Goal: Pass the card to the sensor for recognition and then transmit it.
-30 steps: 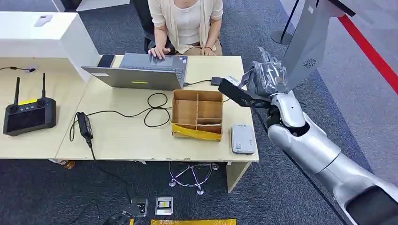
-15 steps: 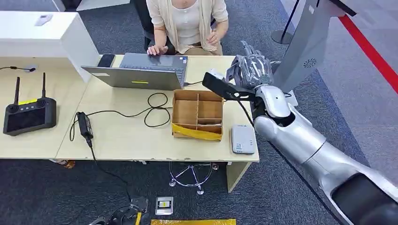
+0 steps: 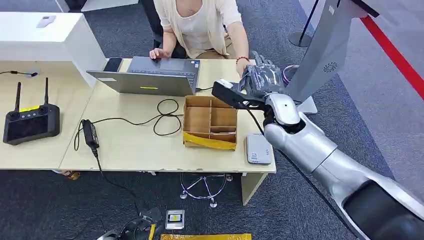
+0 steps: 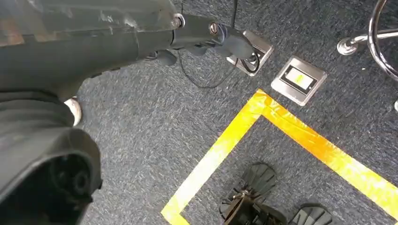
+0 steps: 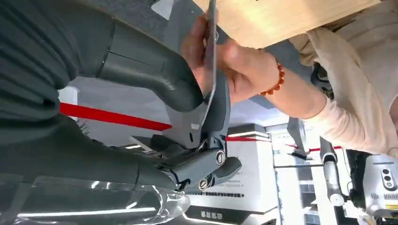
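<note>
White card (image 5: 210, 56) sits pinched in the right hand (image 3: 261, 80) fingers (image 5: 155, 77) (a person's hand (image 5: 244, 70) grips it too); left hand's fingers open and empty.

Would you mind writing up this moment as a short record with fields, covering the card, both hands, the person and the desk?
card: thin card, seen edge-on, pinched between thumb and fingers of the right hand
person: seated behind the desk; one hand grasps the same card, the other rests on the laptop
left hand: hangs above the carpet; open and empty
sensor: grey reader at the desk's near right corner
desk items: cardboard divider box, controller
stage: handover, both hold the card
</note>
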`<state>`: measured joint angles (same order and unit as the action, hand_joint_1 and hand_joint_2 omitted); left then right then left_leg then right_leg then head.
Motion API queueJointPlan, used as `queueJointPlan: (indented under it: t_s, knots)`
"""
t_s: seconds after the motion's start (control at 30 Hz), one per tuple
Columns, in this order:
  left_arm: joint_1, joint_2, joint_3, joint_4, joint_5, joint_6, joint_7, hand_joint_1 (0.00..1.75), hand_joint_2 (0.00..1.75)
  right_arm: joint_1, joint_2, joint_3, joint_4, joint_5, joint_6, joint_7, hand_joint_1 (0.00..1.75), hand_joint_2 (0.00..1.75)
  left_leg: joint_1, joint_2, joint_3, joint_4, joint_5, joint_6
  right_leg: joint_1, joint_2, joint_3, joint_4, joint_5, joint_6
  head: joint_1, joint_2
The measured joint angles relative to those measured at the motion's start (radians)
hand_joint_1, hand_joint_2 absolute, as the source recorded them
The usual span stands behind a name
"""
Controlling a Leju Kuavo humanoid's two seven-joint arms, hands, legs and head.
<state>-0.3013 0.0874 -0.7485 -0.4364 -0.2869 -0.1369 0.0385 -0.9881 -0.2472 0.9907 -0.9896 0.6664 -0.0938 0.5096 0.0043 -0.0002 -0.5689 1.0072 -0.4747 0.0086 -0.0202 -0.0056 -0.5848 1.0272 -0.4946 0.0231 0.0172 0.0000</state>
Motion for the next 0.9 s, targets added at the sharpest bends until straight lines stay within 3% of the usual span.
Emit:
queueJointPlan:
  t_s: [0.4, 0.43, 0.47, 0.67, 0.9]
  knots:
    - [-0.008, -0.010, 0.000, 0.006, 0.031, 0.000, -0.005, 0.00, 0.00, -0.011, 0.012, 0.000, 0.068, 0.006, 0.002, -0.032, 1.75, 1.75, 0.000, 0.000, 0.000, 0.000, 0.000, 0.000, 0.000, 0.000, 0.000, 0.000, 0.000, 0.000, 0.000, 0.000]
    - [-0.008, -0.010, 0.000, 0.006, 0.032, 0.000, -0.008, 0.00, 0.00, -0.011, 0.012, 0.000, 0.071, 0.006, 0.002, -0.033, 0.00, 1.75, 0.000, 0.000, 0.000, 0.000, 0.000, 0.000, 0.000, 0.000, 0.000, 0.000, 0.000, 0.000, 0.000, 0.000]
    - [-0.009, -0.010, 0.000, 0.006, 0.032, 0.000, -0.009, 0.00, 0.00, -0.011, 0.012, 0.000, 0.074, 0.006, 0.002, -0.033, 0.00, 0.00, 0.000, 0.000, 0.000, 0.000, 0.000, 0.000, 0.000, 0.000, 0.000, 0.000, 0.000, 0.000, 0.000, 0.000]
    - [-0.008, -0.010, 0.000, 0.008, 0.040, 0.002, -0.020, 0.00, 0.00, -0.011, 0.011, -0.001, 0.086, -0.018, -0.007, -0.082, 0.00, 0.00, 0.000, 0.000, 0.000, 0.000, 0.000, 0.000, 0.000, 0.000, 0.000, 0.000, 0.000, 0.000, 0.000, 0.000]
    - [-0.008, -0.009, 0.000, 0.010, 0.059, 0.003, -0.034, 0.00, 0.00, -0.010, 0.011, -0.001, 0.094, -0.017, -0.013, -0.087, 0.00, 0.00, 0.000, 0.000, 0.000, 0.000, 0.000, 0.000, 0.000, 0.000, 0.000, 0.000, 0.000, 0.000, 0.000, 0.000]
